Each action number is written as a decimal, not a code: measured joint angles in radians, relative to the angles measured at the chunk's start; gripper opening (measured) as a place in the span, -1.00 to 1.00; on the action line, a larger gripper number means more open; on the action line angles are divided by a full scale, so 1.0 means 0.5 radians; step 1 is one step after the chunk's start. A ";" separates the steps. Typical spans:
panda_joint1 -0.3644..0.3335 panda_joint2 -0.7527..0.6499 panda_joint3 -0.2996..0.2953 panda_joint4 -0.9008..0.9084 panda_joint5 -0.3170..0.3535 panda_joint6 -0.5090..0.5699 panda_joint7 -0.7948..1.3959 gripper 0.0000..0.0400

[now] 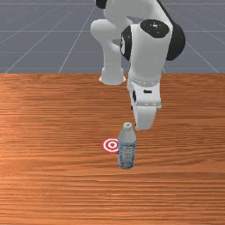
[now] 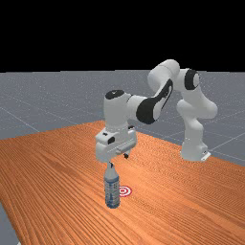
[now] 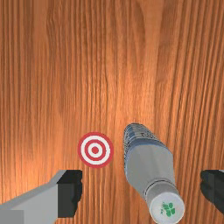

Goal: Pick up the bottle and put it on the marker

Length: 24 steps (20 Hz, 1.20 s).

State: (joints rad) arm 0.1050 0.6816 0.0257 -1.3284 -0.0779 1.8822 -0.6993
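The bottle, bluish with a white cap, stands upright on the table in the front view [image 1: 127,148], the far view [image 2: 112,189] and the wrist view [image 3: 151,164]. Just above and beside its cap is my gripper [image 2: 118,161] in the far view. From the hand, my gripper [image 3: 142,191] has its fingers wide apart, with the cap seen between them and touching neither. The red-and-white ring marker [image 1: 111,145] lies flat at the bottle's front-view left, partly hidden behind it; it is fully visible in the wrist view [image 3: 95,150].
Bare orange-brown wood of the table [image 1: 52,176] surrounds the bottle and marker. The robot's base [image 2: 194,150] stands at the table's far side, at the far view's right.
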 joint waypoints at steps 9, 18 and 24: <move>-0.081 -0.041 -0.018 -0.109 0.037 0.102 -0.039 1.00; -0.066 -0.080 -0.026 -0.203 0.017 0.314 -0.007 1.00; -0.070 0.272 -0.022 0.412 0.034 -0.061 -0.043 1.00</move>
State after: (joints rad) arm 0.0699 0.8176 0.0146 -1.1224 -0.0609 1.8518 -0.7207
